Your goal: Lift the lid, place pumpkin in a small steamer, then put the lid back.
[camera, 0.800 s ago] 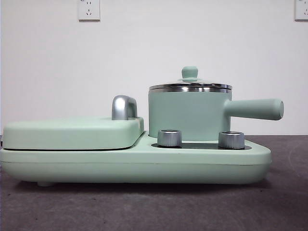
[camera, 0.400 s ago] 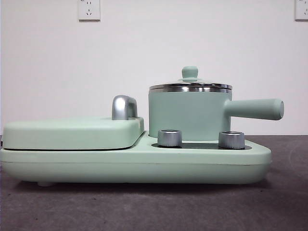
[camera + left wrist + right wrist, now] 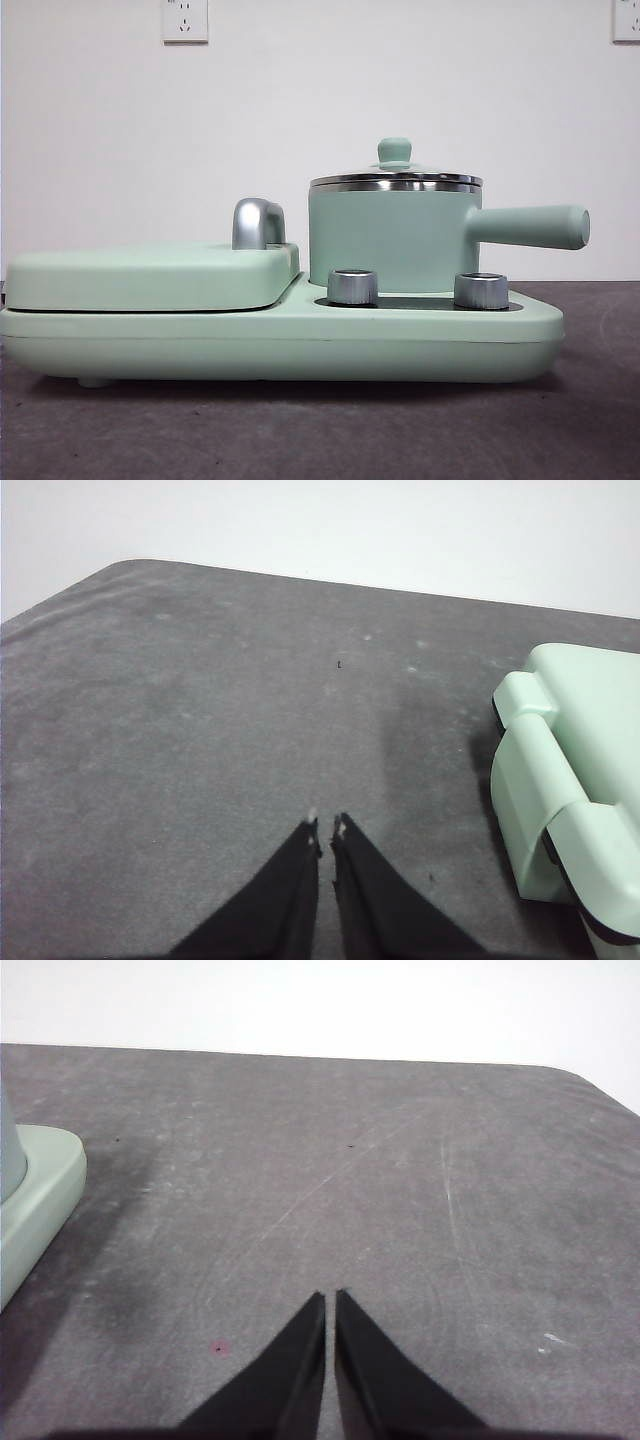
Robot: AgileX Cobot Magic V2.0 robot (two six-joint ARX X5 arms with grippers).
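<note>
Lid on small steamer

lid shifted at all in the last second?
No. The lid sits square on the small steamer, its knob at the same spot against the wall behind.

mint-green small steamer, steel-rimmed lid

From the front we look level across the dark grey table, close to the mint-green cooker base. Each wrist camera looks down past its claw onto that table, sharing only an edge of the base.
</note>
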